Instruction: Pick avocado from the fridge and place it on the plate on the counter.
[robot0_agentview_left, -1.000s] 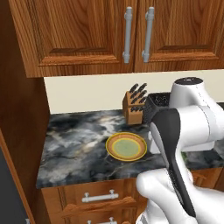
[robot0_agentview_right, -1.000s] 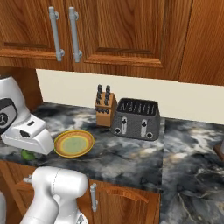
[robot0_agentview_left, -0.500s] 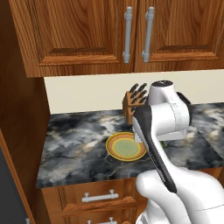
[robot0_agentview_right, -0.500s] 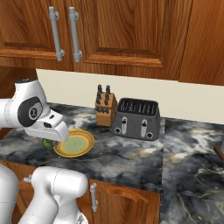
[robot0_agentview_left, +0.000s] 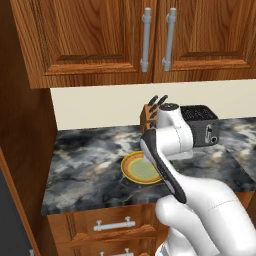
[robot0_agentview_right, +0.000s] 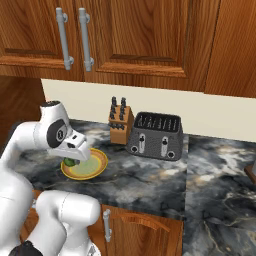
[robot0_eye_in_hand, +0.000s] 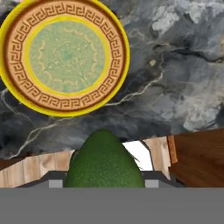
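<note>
On the counter (robot0_agentview_right: 150, 172) I see the plate (robot0_agentview_right: 97, 169) sitting left of the toaster (robot0_agentview_right: 154, 136) and knife block (robot0_agentview_right: 120, 124). Above the plate's near-left edge, my gripper (robot0_agentview_right: 74, 159) is clamped on the avocado (robot0_eye_in_hand: 104, 162), held off the plate.

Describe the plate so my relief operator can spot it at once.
Under the wooden wall cabinets, on the marbled counter, look left of the black toaster and knife block. The plate is the only round dish there: yellow-orange rim, pale green centre.
</note>
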